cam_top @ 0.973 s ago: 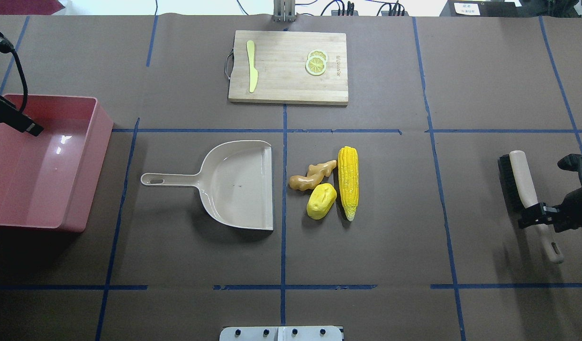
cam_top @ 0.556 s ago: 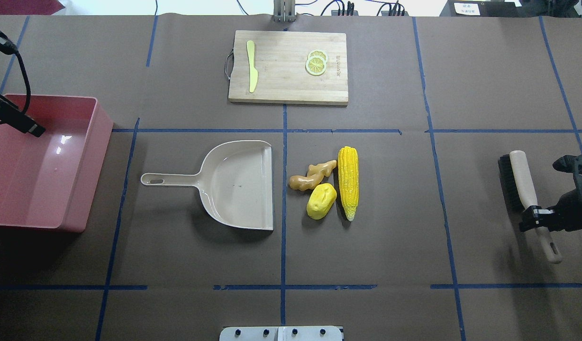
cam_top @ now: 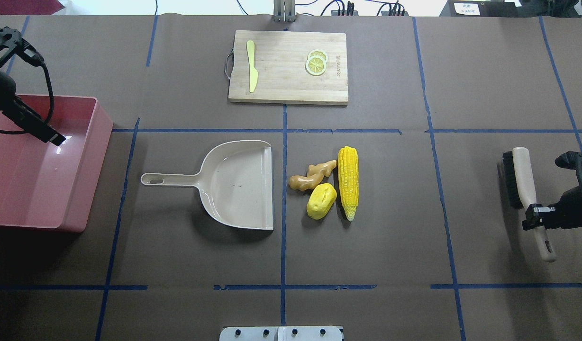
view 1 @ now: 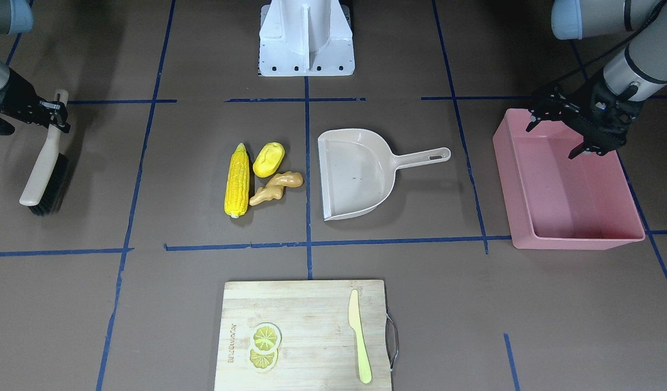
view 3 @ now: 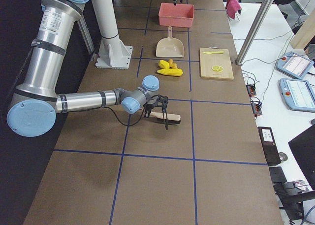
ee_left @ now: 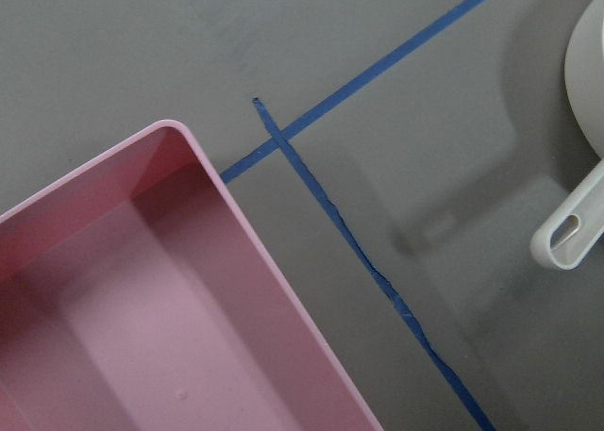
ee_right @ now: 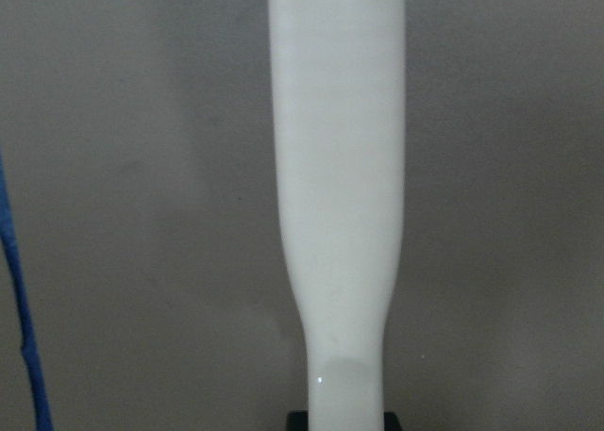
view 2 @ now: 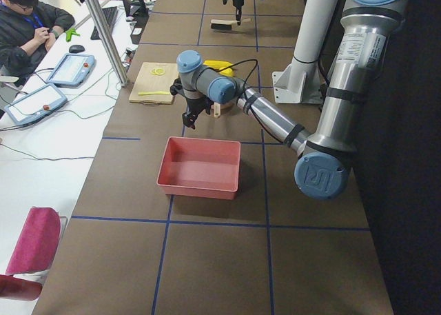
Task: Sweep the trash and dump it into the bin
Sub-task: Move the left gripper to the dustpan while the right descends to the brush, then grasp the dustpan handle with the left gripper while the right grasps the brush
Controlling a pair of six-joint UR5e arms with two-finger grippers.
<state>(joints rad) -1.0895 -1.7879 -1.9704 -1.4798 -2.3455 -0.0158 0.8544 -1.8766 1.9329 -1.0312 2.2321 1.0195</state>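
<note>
Right fingers [cam_top: 532, 210] clamped round the handle of the cream-handled black-bristle brush [cam_top: 521, 175]. Left fingers [view 1: 582, 150] spread wide, gripping nothing, over the pink rectangular plastic bin [cam_top: 82, 180]. Yellow toy corn cob [cam_top: 348, 182], yellow potato-like lump [cam_top: 321, 201] and tan knobby ginger root [cam_top: 313, 175] lie clustered on the bench [cam_top: 390, 246], just beside the open edge of the beige plastic dustpan [cam_top: 239, 184], well apart from the bin.

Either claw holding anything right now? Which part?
Right claw is shut on the brush, on its handle near the free end. Left claw is open and empty over the bin.
</note>
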